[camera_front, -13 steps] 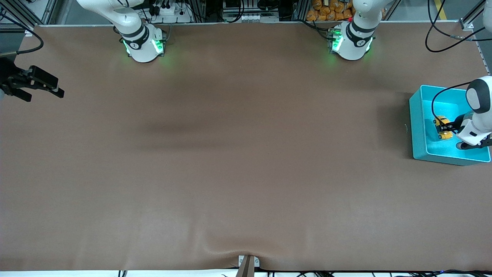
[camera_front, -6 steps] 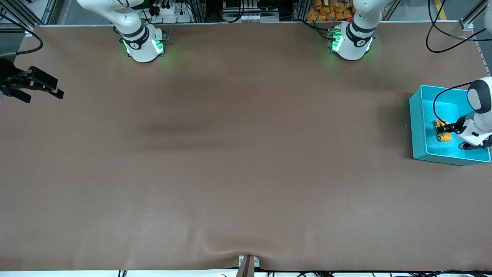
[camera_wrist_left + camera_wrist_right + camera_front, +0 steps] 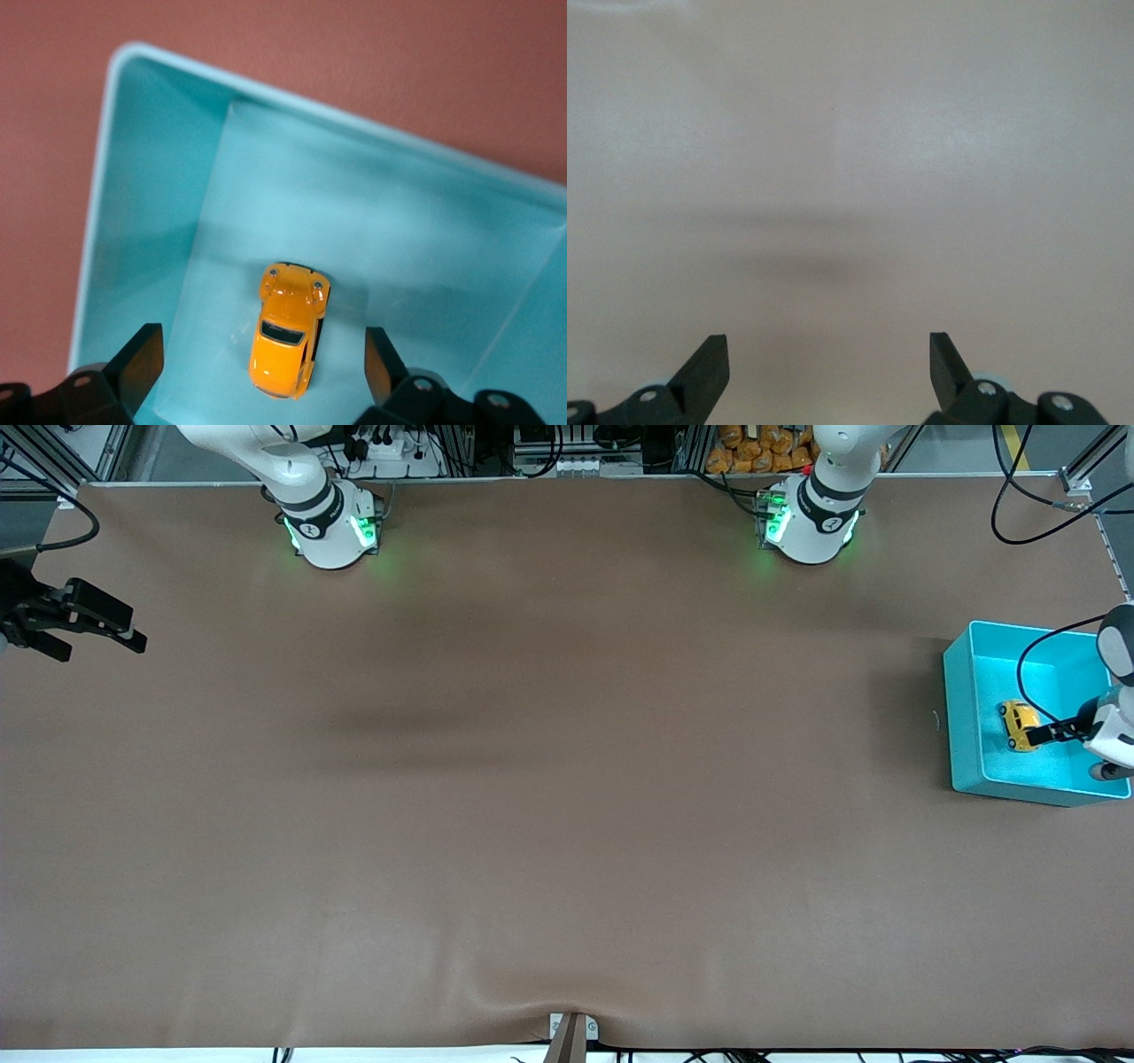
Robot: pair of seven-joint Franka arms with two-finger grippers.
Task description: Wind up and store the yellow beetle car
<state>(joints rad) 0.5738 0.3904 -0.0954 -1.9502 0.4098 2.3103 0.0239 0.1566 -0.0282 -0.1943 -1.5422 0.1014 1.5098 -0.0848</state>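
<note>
The yellow beetle car lies on its wheels on the floor of the teal bin at the left arm's end of the table. My left gripper hangs over the bin, open. Its fingers stand wide on either side of the car and do not touch it. My right gripper waits open over the bare mat at the right arm's end, with nothing between its fingers.
The brown mat covers the whole table. Both arm bases stand along the edge farthest from the front camera. A black cable loops over the bin.
My left gripper has opened and let go of the car, which now rests on the bin floor. The gripper has pulled back toward the table's end. The right arm has not moved.
</note>
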